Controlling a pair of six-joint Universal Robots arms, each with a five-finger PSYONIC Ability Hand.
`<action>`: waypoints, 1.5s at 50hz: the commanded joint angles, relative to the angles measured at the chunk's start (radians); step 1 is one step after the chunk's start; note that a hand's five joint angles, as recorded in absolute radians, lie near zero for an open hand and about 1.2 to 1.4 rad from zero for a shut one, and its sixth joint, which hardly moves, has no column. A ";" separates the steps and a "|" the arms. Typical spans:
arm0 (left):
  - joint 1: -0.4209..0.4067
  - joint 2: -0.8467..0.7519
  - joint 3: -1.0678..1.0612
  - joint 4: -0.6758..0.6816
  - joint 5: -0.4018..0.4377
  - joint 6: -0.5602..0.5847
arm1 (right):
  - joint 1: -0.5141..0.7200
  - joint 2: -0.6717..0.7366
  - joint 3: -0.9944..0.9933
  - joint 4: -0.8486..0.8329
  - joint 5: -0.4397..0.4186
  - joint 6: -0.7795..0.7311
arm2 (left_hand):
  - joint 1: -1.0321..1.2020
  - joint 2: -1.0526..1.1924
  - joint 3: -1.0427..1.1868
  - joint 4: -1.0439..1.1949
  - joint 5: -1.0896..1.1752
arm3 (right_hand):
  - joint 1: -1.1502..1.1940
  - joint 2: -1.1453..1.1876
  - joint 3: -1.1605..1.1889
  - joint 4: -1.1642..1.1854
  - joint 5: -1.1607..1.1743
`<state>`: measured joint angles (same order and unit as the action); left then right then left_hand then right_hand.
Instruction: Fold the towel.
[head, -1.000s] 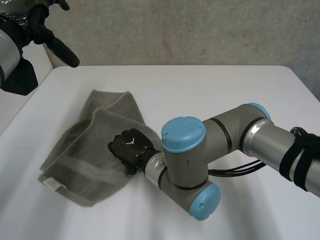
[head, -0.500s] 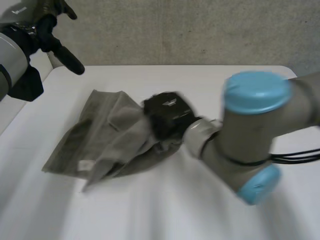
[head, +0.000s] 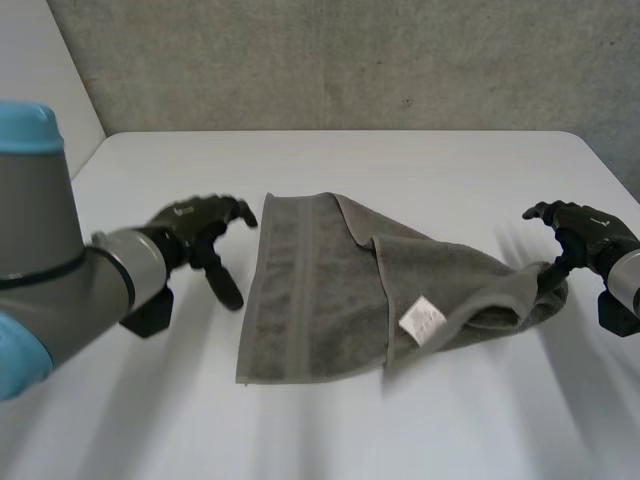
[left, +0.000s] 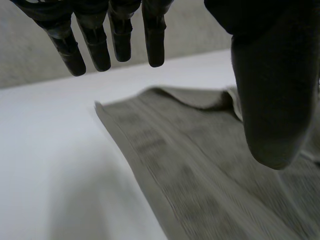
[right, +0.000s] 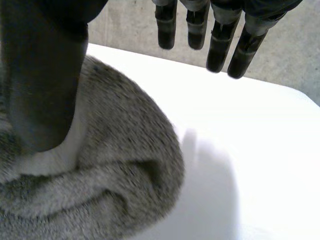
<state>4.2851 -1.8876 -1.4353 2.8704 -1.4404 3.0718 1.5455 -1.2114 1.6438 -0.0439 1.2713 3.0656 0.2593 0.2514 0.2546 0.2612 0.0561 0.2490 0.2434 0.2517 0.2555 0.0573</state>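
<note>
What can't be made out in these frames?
Head view: print on the label is too small.
Head view: the towel flap hides the layer beneath.
Right wrist view: the right hand thumb covers the towel's bunched end.
Left wrist view: the left hand thumb covers towel beyond.

Free: bare table across the upper frame, behind the towel; a bare strip along the bottom of the frame; a narrow lane between my left hand and the towel's left edge.
Obstacle: the towel, centre frame, flat at left, bunched higher at right, against the thumb of my right hand.
</note>
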 joint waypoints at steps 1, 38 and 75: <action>-0.067 0.012 -0.093 0.003 -0.002 0.045 | 0.002 -0.036 0.045 0.009 -0.027 -0.002 | -0.061 -0.053 -0.056 -0.062 -0.032 | -0.074 -0.069 -0.077 -0.081 -0.057; -0.257 -0.154 -0.152 0.300 -0.063 0.048 | 0.340 -0.120 0.258 0.131 -0.178 -0.645 | -0.040 -0.032 -0.035 -0.042 -0.011 | 0.159 0.165 0.156 0.152 0.176; -0.255 -0.153 -0.175 0.326 -0.066 0.047 | 0.398 0.010 0.228 -0.083 -0.193 -0.640 | -0.055 -0.047 -0.050 -0.056 -0.026 | 0.385 0.391 0.382 0.378 0.402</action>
<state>4.0297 -2.0404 -1.6080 3.1968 -1.5060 3.1193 1.9248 -1.1816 1.8620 -0.1232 1.0760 2.4160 0.2593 0.2514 0.2546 0.2612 0.0562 0.7037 0.7036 0.6880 0.6905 0.5015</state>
